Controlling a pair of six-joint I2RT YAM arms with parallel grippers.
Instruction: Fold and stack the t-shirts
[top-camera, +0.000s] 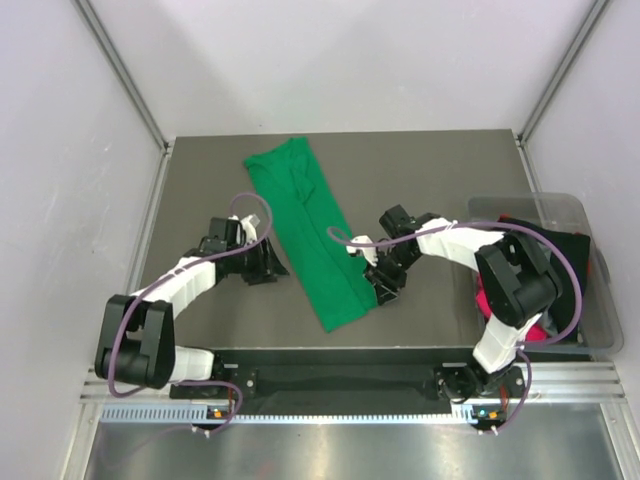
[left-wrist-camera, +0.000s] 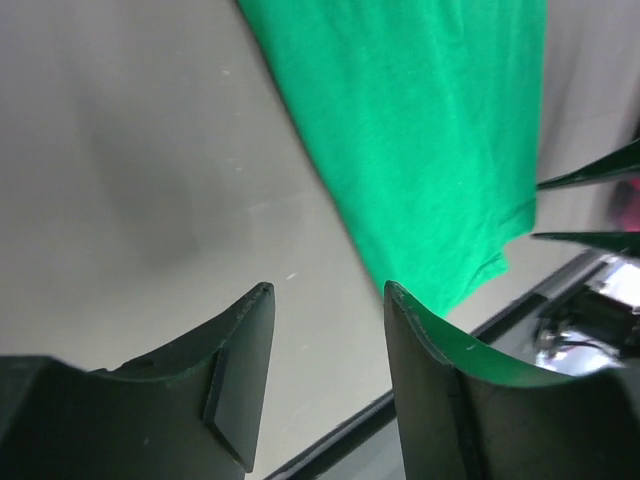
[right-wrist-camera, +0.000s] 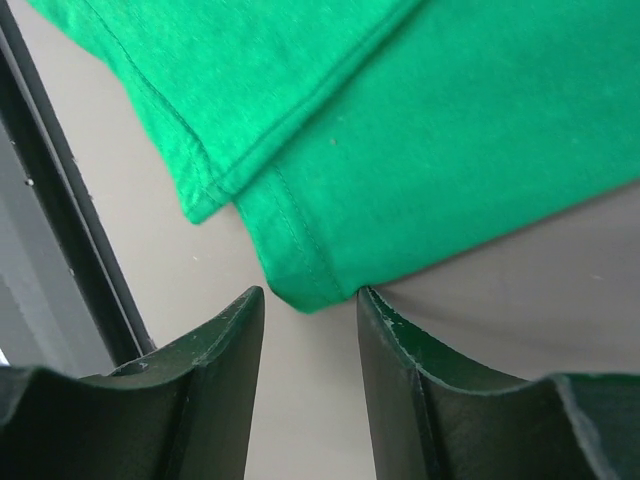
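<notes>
Both spread: left end effector (left-wrist-camera: 327, 288), right end effector (right-wrist-camera: 310, 293) (each beside the green t-shirt (top-camera: 310, 232)).

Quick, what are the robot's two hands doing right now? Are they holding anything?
Left hand: open, holding nothing.
Right hand: open, with a corner of the green shirt just at its fingertips, not gripped.

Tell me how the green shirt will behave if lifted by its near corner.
Probably floppy: the green shirt lies flat as a long folded strip, so it should droop. Its stacked layers, visible at the hem, may slip apart. Pushed, it would likely bunch, not slide.
</notes>
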